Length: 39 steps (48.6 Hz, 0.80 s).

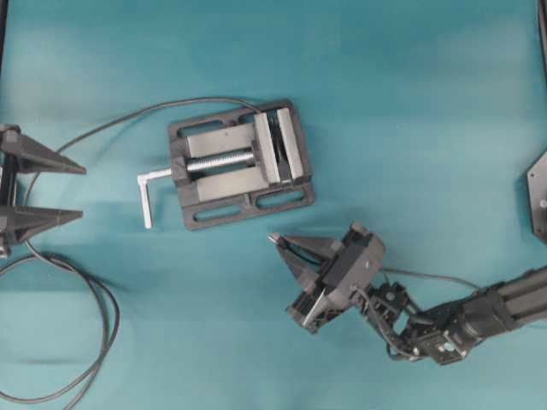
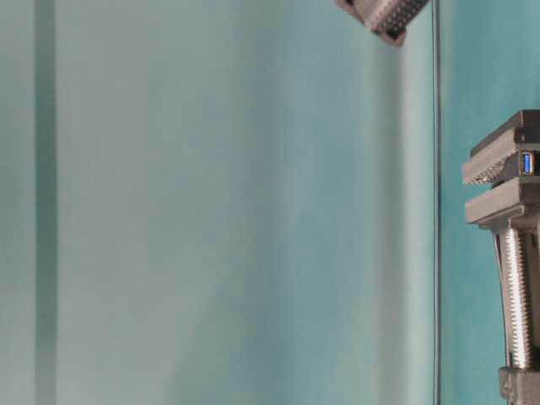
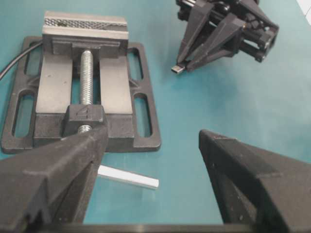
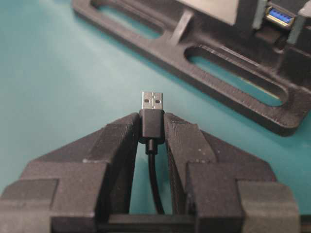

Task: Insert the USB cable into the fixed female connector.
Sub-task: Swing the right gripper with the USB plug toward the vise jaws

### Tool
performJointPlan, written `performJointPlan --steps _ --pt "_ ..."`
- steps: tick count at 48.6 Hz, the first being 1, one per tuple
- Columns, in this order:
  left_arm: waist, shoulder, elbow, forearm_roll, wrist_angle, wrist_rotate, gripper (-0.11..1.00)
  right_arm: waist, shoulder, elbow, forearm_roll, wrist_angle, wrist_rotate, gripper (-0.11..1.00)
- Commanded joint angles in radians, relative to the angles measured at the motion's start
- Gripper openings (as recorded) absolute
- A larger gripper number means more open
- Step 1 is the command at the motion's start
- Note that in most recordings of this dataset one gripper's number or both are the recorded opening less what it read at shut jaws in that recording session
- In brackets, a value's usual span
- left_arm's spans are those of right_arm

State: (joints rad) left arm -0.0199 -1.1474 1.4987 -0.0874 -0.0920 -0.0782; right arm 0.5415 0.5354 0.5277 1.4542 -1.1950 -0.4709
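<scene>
My right gripper is shut on the USB cable's small black plug. The plug's metal tip sticks out past the fingertips and points toward the vise, a short way in front of its base. The thin cable trails back along the right arm. The fixed female connector shows a blue socket and is clamped between the vise jaws. My left gripper stands wide open at the left edge with nothing between its fingers. In the left wrist view the plug hangs just above the table.
The grey metal vise sits mid-table, its silver handle pointing left. A thicker black cable runs from the vise and loops at the lower left. A dark object sits at the right edge.
</scene>
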Motion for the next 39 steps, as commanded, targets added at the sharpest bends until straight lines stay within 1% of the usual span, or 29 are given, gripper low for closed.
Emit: performJointPlan --steps 1,6,13,21,29,39 --pt "0.003 0.012 -0.006 0.002 -0.006 -0.011 0.93 0.0 -0.006 -0.052 0.046 -0.046 -0.029 0.22" --pt "0.003 0.012 -0.003 0.002 -0.011 -0.011 0.93 0.002 0.006 -0.083 0.086 -0.1 -0.058 0.22" --pt "0.003 0.012 -0.002 0.002 -0.011 -0.009 0.93 0.006 0.025 -0.115 0.138 -0.17 -0.075 0.21" --pt "0.003 0.012 0.008 0.002 -0.009 -0.011 0.93 0.008 0.029 -0.146 0.204 -0.198 -0.089 0.22" --pt "0.003 0.012 0.012 0.002 -0.011 -0.011 0.93 0.009 0.029 -0.179 0.279 -0.259 -0.115 0.22" --pt "0.003 0.012 0.012 0.002 -0.012 -0.011 0.93 0.008 0.048 -0.216 0.333 -0.31 -0.123 0.22"
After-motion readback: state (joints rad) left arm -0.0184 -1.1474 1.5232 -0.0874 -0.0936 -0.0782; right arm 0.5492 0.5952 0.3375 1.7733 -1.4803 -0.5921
